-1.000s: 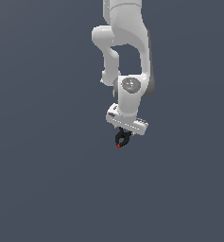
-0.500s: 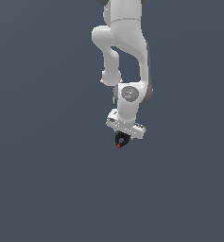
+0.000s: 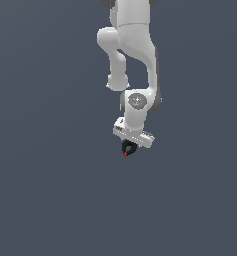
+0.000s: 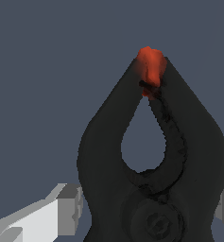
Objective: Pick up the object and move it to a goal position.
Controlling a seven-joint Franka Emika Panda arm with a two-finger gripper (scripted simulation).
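One white robot arm (image 3: 132, 60) reaches down over a plain dark grey-blue surface (image 3: 45, 200). Its white hand (image 3: 128, 148) is open around the small black clamp-shaped object with a red tip (image 3: 126, 149), which lies just beneath it. In the wrist view the object (image 4: 153, 156) fills the frame, red tip pointing away from the camera, grey fingers (image 4: 68, 208) at its sides.

Tiny black clamp (image 3: 127, 148), red tip (image 4: 150, 64) down, between open fingers (image 3: 128, 147).

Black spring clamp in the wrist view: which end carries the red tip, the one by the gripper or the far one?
The far one: the black spring clamp has its red tip pointing away from the white gripper.
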